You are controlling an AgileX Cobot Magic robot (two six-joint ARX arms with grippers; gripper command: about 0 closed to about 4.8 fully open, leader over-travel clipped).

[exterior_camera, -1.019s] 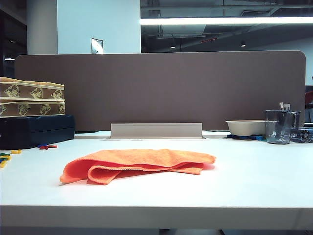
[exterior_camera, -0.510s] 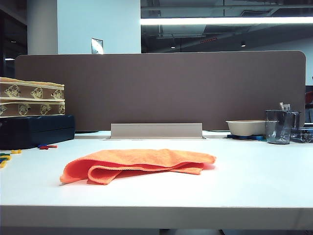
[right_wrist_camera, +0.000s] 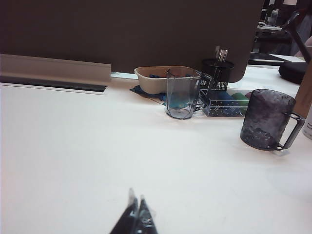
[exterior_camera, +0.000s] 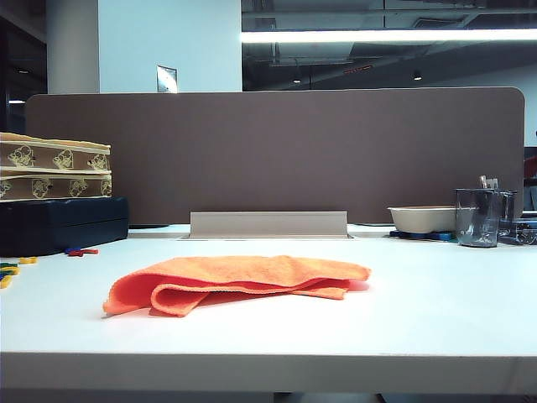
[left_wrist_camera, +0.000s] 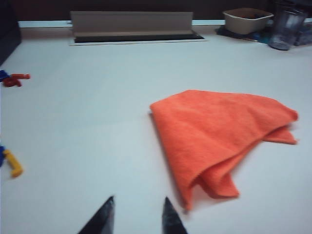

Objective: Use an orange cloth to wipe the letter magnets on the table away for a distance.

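Observation:
The orange cloth (exterior_camera: 239, 281) lies loosely folded in the middle of the white table (exterior_camera: 419, 319); the left wrist view shows the cloth (left_wrist_camera: 219, 134) as well. A few letter magnets (exterior_camera: 81, 250) sit at the table's left edge, with more magnets (exterior_camera: 8, 273) nearer the front; the left wrist view catches red magnets (left_wrist_camera: 14, 79) and a yellow one (left_wrist_camera: 13, 165). My left gripper (left_wrist_camera: 138, 200) hovers open and empty over bare table, short of the cloth's near corner. My right gripper (right_wrist_camera: 136, 197) is shut and empty over bare table. Neither gripper appears in the exterior view.
A dark blue case (exterior_camera: 59, 225) with stacked patterned boxes (exterior_camera: 52, 176) stands at the back left. A beige bowl (exterior_camera: 422, 218) and a clear cup (exterior_camera: 478, 217) stand at the back right. A dark mug (right_wrist_camera: 267, 119) and a pen holder (right_wrist_camera: 217, 70) are near them. A brown divider (exterior_camera: 277, 151) closes the back.

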